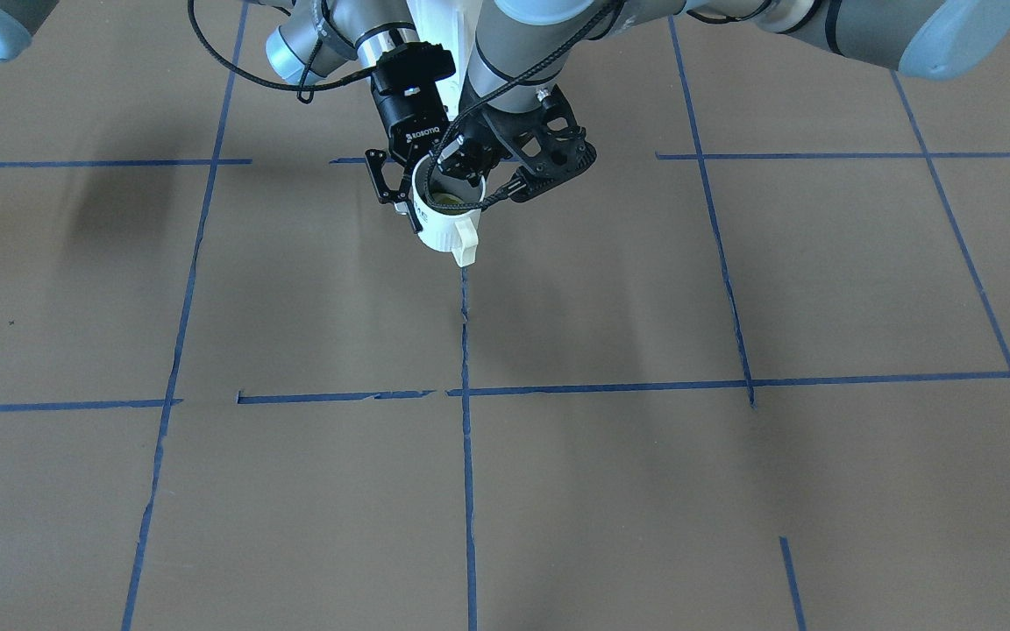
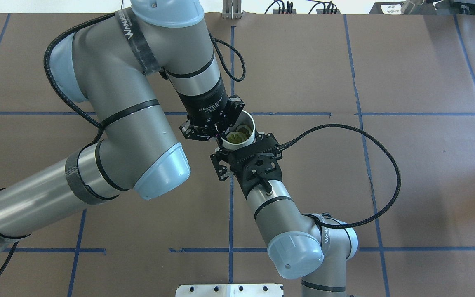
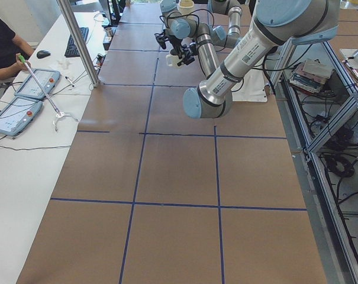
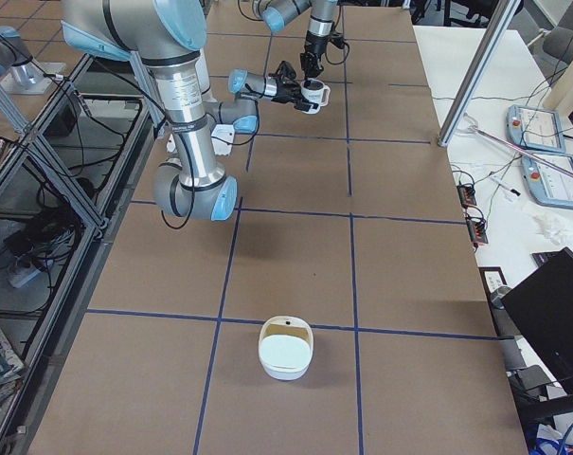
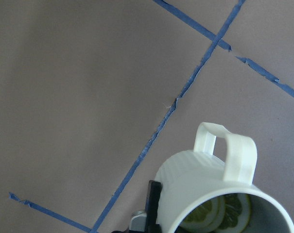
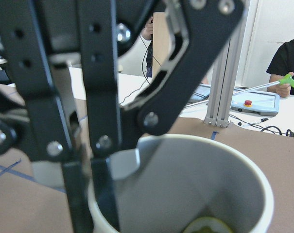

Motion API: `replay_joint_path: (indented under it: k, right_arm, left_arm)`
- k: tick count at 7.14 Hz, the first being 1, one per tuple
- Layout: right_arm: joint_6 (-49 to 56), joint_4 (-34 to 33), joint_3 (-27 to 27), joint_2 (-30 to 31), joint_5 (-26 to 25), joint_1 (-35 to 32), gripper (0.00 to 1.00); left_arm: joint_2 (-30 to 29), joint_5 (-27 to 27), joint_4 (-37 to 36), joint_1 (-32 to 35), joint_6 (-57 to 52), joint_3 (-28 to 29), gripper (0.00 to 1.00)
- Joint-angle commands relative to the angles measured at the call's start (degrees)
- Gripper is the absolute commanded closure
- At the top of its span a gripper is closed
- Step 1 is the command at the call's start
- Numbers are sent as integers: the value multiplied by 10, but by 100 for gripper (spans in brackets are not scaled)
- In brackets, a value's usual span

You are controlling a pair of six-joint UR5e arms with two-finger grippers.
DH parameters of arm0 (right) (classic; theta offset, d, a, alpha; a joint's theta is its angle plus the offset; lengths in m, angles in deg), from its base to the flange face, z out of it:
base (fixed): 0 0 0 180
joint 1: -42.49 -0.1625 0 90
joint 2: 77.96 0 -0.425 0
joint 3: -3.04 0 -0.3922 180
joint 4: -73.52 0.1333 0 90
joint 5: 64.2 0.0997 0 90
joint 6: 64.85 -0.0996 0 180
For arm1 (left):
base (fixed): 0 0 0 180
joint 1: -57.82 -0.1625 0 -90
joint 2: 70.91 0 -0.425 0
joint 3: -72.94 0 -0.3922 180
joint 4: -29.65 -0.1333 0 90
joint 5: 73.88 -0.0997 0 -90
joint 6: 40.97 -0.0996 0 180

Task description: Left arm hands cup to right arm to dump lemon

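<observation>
The cup hangs upright in the air above the counter, over the middle line of blue tape. Its handle points to the far side, away from the robot. The lemon lies inside it as slices at the bottom.

The left end effector comes down from above and is closed on the cup's rim, with one pad inside the wall and the other outside. The thick left arm reaches in from the left.

The right end effector lies level on the near side of the cup, pointing far. One of its fingers stands against the cup's outer wall. The other is on the opposite side, and the cup is clamped between them. The thinner right arm rises from near right.

A white tub sits on the counter, well apart from the cup.
</observation>
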Motion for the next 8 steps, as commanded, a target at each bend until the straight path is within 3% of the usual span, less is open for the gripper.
replay_joint_path:
  k: [1,4,6,8]
  right_arm:
    - [1,0,1,2,0,4,73]
    - [1,34,-30,59,-3,7,72]
    - [0,164,-119,213,-4,3,72]
    - [-7,353,-144,346,-20,-10,73]
  left_arm:
    - [7,-2,0,1,0,-29,0]
    - [32,-5,-1,15,-1,-75,0]
    - [34,-7,0,21,-1,-75,0]
    - [46,-9,0,24,-2,-77,0]
